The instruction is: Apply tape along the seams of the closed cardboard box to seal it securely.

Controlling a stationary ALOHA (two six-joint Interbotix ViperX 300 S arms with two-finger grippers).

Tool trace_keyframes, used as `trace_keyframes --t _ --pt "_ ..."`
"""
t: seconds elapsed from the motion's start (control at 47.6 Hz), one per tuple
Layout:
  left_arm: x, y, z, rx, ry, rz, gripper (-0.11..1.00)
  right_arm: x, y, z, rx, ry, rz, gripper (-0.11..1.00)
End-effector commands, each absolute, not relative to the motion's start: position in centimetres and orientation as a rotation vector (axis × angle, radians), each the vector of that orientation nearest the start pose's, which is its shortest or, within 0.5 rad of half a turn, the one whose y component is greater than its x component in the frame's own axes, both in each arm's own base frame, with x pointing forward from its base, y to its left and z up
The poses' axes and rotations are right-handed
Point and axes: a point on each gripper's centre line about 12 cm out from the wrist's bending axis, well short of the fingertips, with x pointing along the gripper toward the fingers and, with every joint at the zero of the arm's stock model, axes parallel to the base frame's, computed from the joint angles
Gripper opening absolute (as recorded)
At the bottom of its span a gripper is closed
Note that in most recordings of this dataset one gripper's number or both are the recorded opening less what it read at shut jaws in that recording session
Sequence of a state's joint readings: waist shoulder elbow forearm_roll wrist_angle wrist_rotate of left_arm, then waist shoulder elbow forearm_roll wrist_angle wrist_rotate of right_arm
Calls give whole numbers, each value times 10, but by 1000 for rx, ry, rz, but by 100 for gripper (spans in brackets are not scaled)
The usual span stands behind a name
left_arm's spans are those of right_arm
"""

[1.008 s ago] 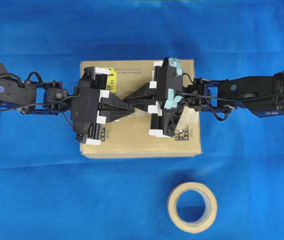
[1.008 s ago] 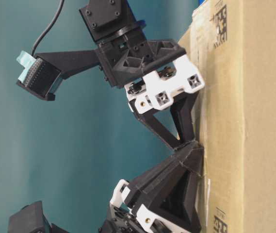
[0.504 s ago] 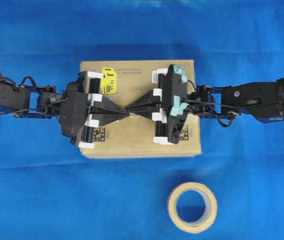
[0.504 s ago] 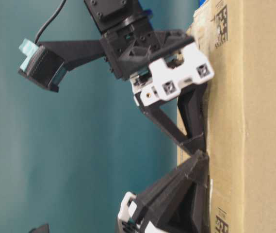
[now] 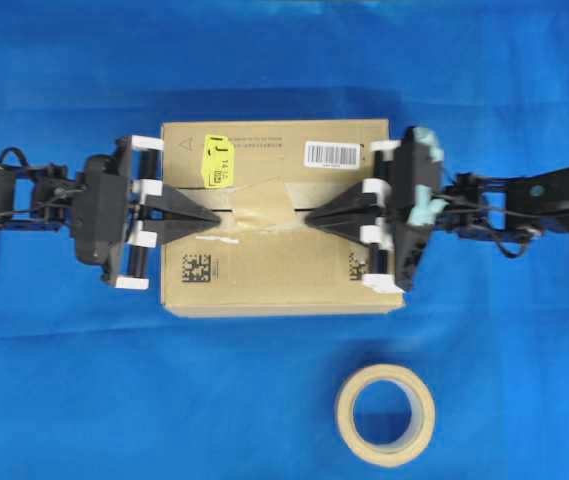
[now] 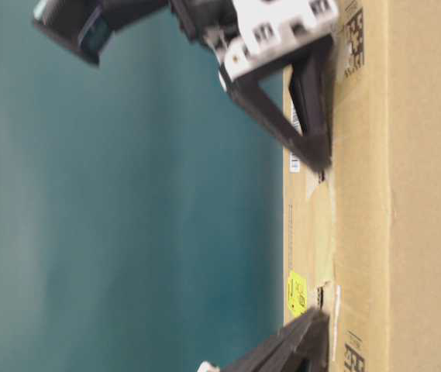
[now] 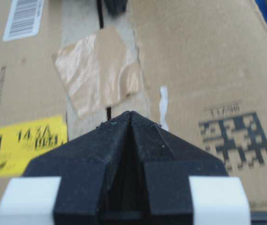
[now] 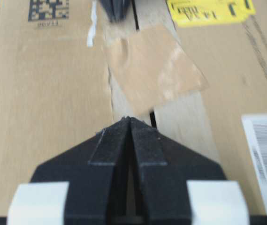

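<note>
The cardboard box (image 5: 274, 270) lies in the middle of the blue cloth, flaps closed. A small tan tape (image 5: 262, 200) piece sits across the seams (image 5: 299, 212) near the box's centre, slightly skewed and wrinkled. My left gripper (image 5: 216, 214) is shut and empty, its tip low over the seam just left of the tape (image 7: 98, 70). Facing it from the other side, the right gripper (image 5: 307, 218) is also shut and empty, its tip just right of the tape (image 8: 152, 65). In the table-level view both tips (image 6: 318, 161) sit close to the box top.
A ring-shaped tape roll (image 5: 385, 413) lies on the cloth in front of the box. A yellow sticker (image 5: 216, 162) and a white barcode label (image 5: 332, 153) are on the far flap. Blue cloth (image 5: 84, 380) surrounds the box.
Both shut grippers have drawn apart along the seam from the box's centre, left one leftward and right one rightward. The tape piece they covered now shows.
</note>
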State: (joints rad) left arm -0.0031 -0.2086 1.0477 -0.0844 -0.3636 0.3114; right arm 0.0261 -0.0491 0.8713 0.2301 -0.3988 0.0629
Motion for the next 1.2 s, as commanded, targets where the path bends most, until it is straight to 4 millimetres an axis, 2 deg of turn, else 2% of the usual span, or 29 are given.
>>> trace_keyframes --t 0.0,0.105,0.273,0.378,0.483,0.651,0.798,0.924,1.029,1.175 --pt "304 -1 173 233 425 -33 0 354 2 182 242 359 -103 0" --pt "308 -7 201 236 344 -44 0 352 6 209 228 293 -77 0" --pt "304 -9 236 232 304 -51 0 339 8 256 193 224 -34 0" --pt "295 -9 256 229 282 -54 0 324 9 282 171 187 -14 0" --pt "279 -9 272 228 268 -59 0 306 10 295 157 172 -3 0" --pt "250 -8 278 224 253 -60 0 269 10 303 153 172 14 -1" --pt "222 -8 280 223 252 -67 0 238 10 299 153 198 27 0" --pt "200 -8 271 222 252 -72 0 217 10 285 152 221 33 0" --pt "184 -7 259 222 238 -69 0 199 10 266 150 239 35 0" --pt "166 -7 244 214 230 -71 0 183 9 244 150 259 33 -1"
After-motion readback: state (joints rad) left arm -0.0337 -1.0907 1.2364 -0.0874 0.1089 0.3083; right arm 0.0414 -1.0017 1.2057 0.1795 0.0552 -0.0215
